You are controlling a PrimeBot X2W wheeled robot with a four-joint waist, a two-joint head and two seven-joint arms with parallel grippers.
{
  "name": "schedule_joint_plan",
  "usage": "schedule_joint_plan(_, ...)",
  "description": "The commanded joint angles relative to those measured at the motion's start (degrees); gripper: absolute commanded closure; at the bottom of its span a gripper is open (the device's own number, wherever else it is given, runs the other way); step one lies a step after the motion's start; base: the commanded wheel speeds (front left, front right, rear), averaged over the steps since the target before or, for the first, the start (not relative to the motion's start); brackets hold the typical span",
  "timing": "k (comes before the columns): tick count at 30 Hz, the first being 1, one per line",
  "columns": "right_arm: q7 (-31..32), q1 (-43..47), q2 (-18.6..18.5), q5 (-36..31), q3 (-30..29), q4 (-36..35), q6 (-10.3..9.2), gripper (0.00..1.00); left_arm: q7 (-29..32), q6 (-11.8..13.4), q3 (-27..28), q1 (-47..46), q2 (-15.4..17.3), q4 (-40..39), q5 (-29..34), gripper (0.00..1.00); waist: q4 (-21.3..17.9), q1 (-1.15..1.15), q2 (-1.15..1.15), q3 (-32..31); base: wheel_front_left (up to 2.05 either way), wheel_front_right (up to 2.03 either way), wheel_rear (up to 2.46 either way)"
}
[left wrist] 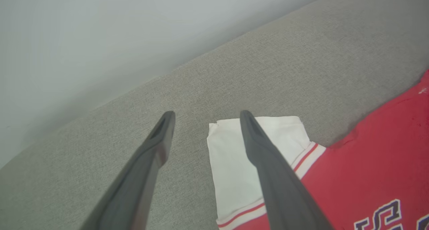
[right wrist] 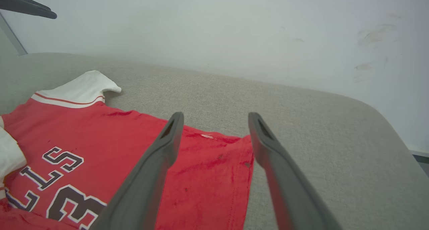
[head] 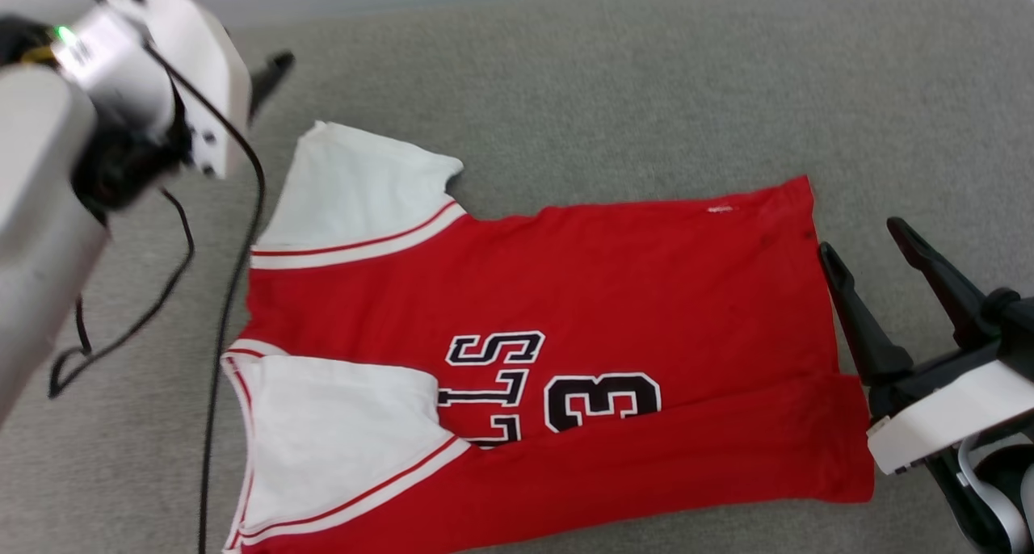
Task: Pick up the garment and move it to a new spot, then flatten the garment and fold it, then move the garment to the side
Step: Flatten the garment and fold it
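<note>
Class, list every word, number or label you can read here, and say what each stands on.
"3": black with white outline, on the front of the red jersey T-shirt.
"LLS": same lettering beside it; the letters before are covered by the folded white sleeve.
White mark near the hem: too small to read.

The garment point(head: 614, 295) lies spread on the cushion point(head: 646, 94).
You have its hem point(head: 817, 295) just beside your right gripper point(head: 861, 239), its body off to that gripper's left, one sleeve point(left wrist: 231, 156) by your left gripper's point(left wrist: 206, 114) right finger, and the wall point(right wrist: 234, 29) beyond both.
</note>
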Motion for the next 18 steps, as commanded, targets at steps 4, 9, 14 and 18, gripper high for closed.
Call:
schedule_joint_plan(4, 0.4, -2.1, 0.6, -0.4, 0.7, -0.8, -0.05, 0.00, 6.6, -1.1, -1.1, -4.5, -1.3, 4.2, -1.7, 0.00, -2.9, -0.01, 0.00, 5.3, 0.00, 0.00, 0.00)
schedule_joint_plan(9, 0.0, -4.0, 0.8, -0.5, 1.5, -1.2, -0.05, 0.00, 15.6, -2.3, -3.2, -8.4, -1.3, 8.0, -3.2, 0.00, -4.3, -0.01, 0.00, 8.8, 0.00, 0.00, 0.00)
schedule_joint_plan(14, -0.7, -5.6, 1.2, -0.6, 2.2, -0.7, -0.05, 0.00, 18.1, -2.6, -5.0, -9.4, -1.1, 10.5, -2.8, 0.00, -5.2, -0.01, 0.00, 11.6, 0.00, 0.00, 0.00)
schedule_joint_plan(18, -1.3, -6.4, 1.3, -0.6, 2.4, 0.1, -0.05, 0.00, 19.5, -2.9, -7.2, -8.1, -1.1, 11.7, -2.7, 0.00, -5.2, -0.01, 0.00, 12.4, 0.00, 0.00, 0.00)
